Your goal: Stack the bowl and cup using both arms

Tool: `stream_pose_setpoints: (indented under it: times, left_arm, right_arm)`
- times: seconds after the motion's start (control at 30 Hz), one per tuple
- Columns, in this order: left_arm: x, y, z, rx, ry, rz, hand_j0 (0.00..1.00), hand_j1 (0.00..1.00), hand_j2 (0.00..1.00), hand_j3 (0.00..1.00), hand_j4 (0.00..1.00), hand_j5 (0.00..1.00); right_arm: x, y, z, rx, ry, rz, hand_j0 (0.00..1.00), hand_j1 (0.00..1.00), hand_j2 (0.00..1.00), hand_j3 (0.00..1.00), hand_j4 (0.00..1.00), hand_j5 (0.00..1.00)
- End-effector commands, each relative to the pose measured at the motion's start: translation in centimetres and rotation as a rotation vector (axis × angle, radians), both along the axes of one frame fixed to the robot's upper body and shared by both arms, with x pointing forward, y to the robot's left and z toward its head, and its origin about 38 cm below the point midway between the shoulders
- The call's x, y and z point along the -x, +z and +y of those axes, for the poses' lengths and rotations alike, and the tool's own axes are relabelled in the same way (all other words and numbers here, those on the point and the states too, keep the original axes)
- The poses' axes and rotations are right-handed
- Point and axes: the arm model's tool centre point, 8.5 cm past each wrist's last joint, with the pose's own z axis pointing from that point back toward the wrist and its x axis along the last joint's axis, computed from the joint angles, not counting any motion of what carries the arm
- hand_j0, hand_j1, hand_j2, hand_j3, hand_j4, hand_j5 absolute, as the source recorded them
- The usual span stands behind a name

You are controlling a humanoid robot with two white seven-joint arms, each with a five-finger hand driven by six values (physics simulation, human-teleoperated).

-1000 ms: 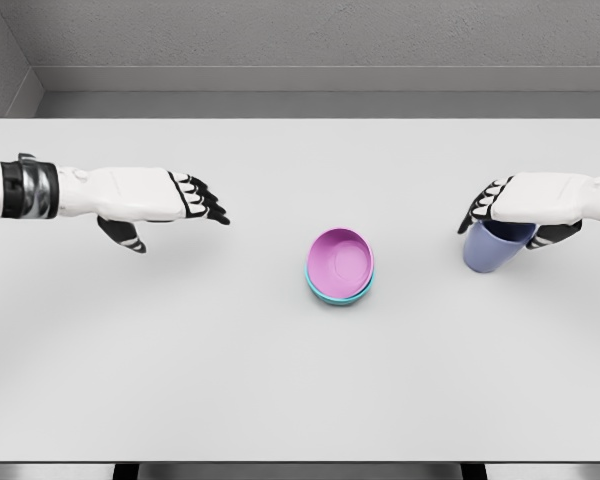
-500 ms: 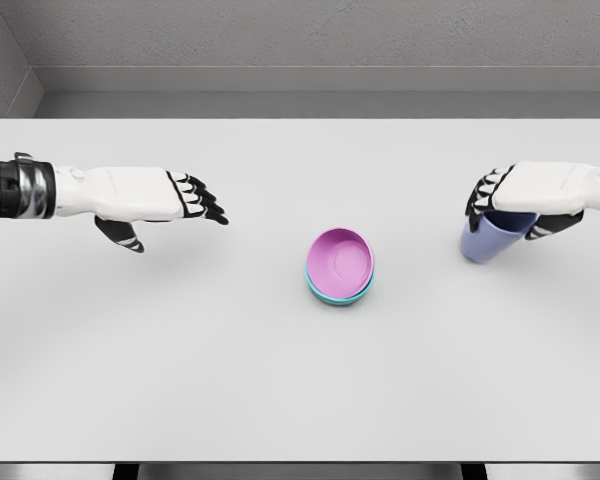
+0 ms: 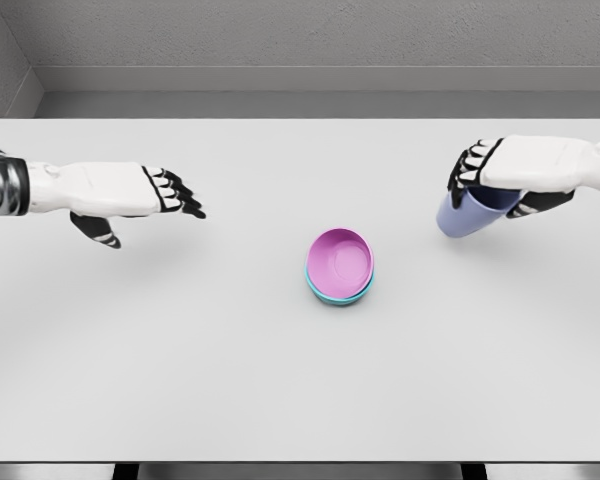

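Seen from the head camera only: white table (image 3: 280, 380) filling most of the view, grey wall behind its far edge. Near the middle, slightly right, pink bowl (image 3: 341, 258) nested upright inside a teal bowl (image 3: 332, 295), only a thin teal rim showing along the pink one's lower left and bottom edge; both resting on the table, well apart from either hand. Off to the right, right hand (image 3: 510, 180) reaching in from the right edge, white back of the hand uppermost, dark fingers (image 3: 470, 170) curled down over the far rim of a lavender cup (image 3: 465, 215), thumb tucked on the near right side. Cup gripped at its top, tilted with its base swung down and to the left, soft shadow on the table beneath; whether the base touches the surface or hangs just above, hard to say. Cup to the right of the bowls and farther back, clearly apart from them. Over on the left, left hand (image 3: 130, 195) coming in from the left edge, a dark band on the forearm at the frame border, palm turned down, fingers (image 3: 180, 195) stretched out and loosely spread toward the right, thumb hanging below, holding nothing. Left hand above the table, well apart from the bowls, roughly level with the right hand across the width of the table.
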Motion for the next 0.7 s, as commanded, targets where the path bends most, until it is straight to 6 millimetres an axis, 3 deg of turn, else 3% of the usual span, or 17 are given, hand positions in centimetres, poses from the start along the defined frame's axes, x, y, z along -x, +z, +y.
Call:
stream_pose_setpoints:
  times: [0.0,0.1,0.37,0.53,0.67]
  left_arm:
    - [0.1,0.1,0.5,-0.002,0.012,0.001,1.00,1.00,1.00,1.00,1.00,1.00]
    - [0.1,0.1,0.5,-0.002,0.010,0.002,1.00,1.00,1.00,1.00,1.00,1.00]
    - [0.1,-0.1,0.6,-0.004,0.013,0.006,1.00,1.00,1.00,1.00,1.00,1.00]
    - [0.1,-0.1,0.6,-0.004,0.014,0.006,1.00,1.00,1.00,1.00,1.00,1.00]
    - [0.1,-0.1,0.6,-0.004,0.014,0.006,1.00,1.00,1.00,1.00,1.00,1.00]
  right_arm:
    - [0.3,1.2,0.9,-0.027,0.025,-0.027,0.42,0.42,0.42,0.42,0.42,0.42]
    - [0.3,2.0,1.2,-0.031,0.037,-0.047,0.43,0.43,0.43,0.43,0.43,0.43]
    - [1.7,4.8,4.7,-0.050,0.158,-0.120,0.43,0.43,0.43,0.43,0.43,0.43]
    - [1.4,7.1,5.8,-0.060,0.186,-0.177,0.44,0.44,0.44,0.44,0.44,0.44]
    - [1.3,7.0,7.6,-0.088,0.226,-0.180,0.44,0.44,0.44,0.44,0.44,0.44]
